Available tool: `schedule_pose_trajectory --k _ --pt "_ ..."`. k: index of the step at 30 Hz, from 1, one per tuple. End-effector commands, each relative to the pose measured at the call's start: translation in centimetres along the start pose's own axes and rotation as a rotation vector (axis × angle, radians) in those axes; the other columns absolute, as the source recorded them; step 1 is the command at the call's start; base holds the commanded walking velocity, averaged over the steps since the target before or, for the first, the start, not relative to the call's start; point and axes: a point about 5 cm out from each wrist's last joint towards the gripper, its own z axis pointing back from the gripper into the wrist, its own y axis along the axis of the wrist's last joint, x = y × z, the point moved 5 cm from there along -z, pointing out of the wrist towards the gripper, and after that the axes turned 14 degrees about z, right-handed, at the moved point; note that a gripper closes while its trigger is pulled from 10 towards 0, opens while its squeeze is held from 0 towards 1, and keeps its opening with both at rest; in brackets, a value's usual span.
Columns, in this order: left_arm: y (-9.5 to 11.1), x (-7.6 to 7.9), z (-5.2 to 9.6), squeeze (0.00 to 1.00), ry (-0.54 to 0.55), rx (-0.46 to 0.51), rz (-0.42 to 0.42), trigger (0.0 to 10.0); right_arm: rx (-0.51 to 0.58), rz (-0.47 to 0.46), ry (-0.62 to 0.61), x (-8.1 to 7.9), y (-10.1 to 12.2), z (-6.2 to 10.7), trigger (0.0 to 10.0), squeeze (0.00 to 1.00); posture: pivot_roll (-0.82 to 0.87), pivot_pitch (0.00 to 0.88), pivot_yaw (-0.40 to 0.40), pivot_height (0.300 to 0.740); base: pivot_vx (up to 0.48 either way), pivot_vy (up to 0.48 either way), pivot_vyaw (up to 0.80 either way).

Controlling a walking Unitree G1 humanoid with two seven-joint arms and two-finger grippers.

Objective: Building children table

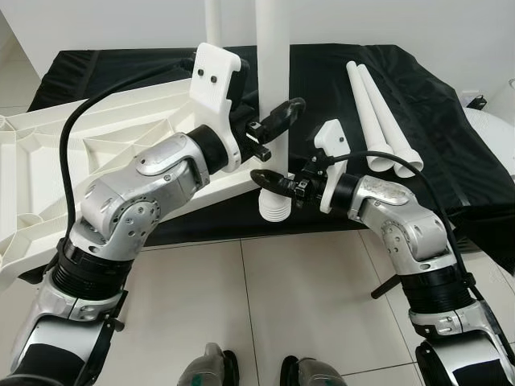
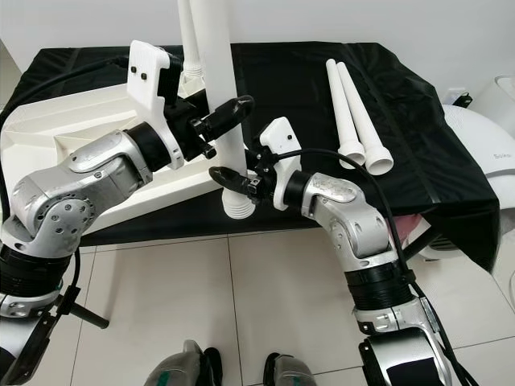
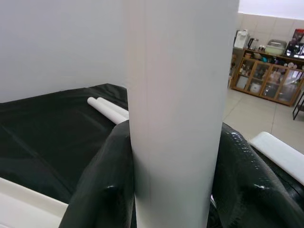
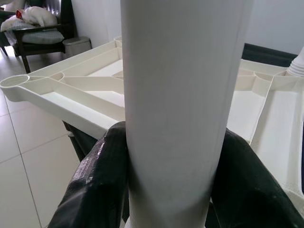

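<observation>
The left gripper (image 1: 272, 122) and the right gripper (image 1: 278, 182) both clamp the upright white table leg (image 1: 272, 56), the left one above the right, fingers closed against its sides. The leg is held in the air at the edge of the upturned white tabletop (image 1: 96, 137), which rests on a black cloth (image 1: 451, 121). Two spare legs (image 1: 378, 112) lie side by side on the cloth, well apart to the right.

Smooth matt white plastic leg (image 4: 180, 95), glossy black fingers (image 3: 102, 190), black cloth (image 1: 451, 121), glossy tile floor (image 1: 265, 297).
</observation>
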Motion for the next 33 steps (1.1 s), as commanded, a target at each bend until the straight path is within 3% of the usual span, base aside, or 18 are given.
schedule_pose_trajectory --k 1,2,3,4,12,13,14,15,20,25,30,33 --pt "0.7 4.6 0.3 0.23 -0.346 -0.011 -0.007 10.0 -0.062 -0.043 -0.056 0.8 -1.6 0.3 10.0 0.0 -0.04 0.104 -0.019 0.74 0.0 0.0 0.0" --pt "0.7 4.5 0.3 0.85 -0.345 -0.009 0.002 10.0 -0.06 -0.041 -0.056 0.8 -1.6 0.3 10.0 0.0 -0.04 0.105 -0.019 0.74 0.0 0.0 0.0" --pt "0.7 4.5 0.3 0.85 -0.345 -0.009 0.002 10.0 -0.06 -0.041 -0.056 0.8 -1.6 0.3 10.0 0.0 -0.04 0.105 -0.019 0.74 0.0 0.0 0.0" --pt "0.8 4.5 0.4 1.0 -0.348 -0.007 0.017 10.0 -0.058 -0.04 -0.057 0.8 -1.6 0.3 10.0 0.0 -0.04 0.105 -0.019 0.74 0.0 0.0 0.0" --pt "0.9 4.8 0.2 1.0 -0.349 -0.009 0.009 10.0 -0.045 -0.039 -0.065 0.9 -1.4 0.4 10.0 0.0 -0.04 0.102 -0.018 0.74 0.0 0.0 0.0" --pt "0.9 4.6 0.2 0.85 -0.338 -0.012 0.006 10.0 -0.039 -0.04 -0.072 1.0 -1.4 0.3 10.0 0.0 -0.04 0.1 -0.018 0.74 0.0 0.0 0.0" --pt "0.9 4.3 0.2 0.36 -0.326 -0.014 0.002 10.0 -0.033 -0.041 -0.08 1.1 -1.3 0.3 10.0 0.0 -0.04 0.098 -0.017 0.74 0.0 0.0 0.0" --pt "0.9 4.0 0.2 0.0 -0.313 -0.017 -0.003 10.0 -0.028 -0.041 -0.088 1.3 -1.2 0.3 10.0 0.0 -0.04 0.098 -0.017 0.74 0.0 0.0 0.0" --pt "0.9 3.6 0.4 0.0 -0.299 -0.022 -0.006 10.0 -0.013 -0.042 -0.1 1.5 -1.0 0.3 10.0 0.0 -0.04 0.094 -0.014 0.74 0.0 0.0 0.0" --pt "0.8 2.2 0.9 0.0 -0.248 -0.04 -0.021 10.0 0.027 -0.04 -0.127 2.0 -0.2 0.3 10.0 0.0 -0.04 0.091 -0.013 0.74 0.0 0.0 0.0" --pt "1.1 0.6 1.8 0.0 -0.196 -0.051 -0.05 10.0 0.051 -0.038 -0.173 3.0 0.2 0.8 10.0 0.0 -0.04 0.091 -0.01 0.74 0.0 0.0 0.0" --pt "0.9 -1.4 2.6 0.0 -0.113 -0.054 -0.064 10.0 0.108 -0.018 -0.242 4.5 1.4 1.2 10.0 0.0 -0.04 0.091 -0.01 0.74 0.0 0.0 0.0"
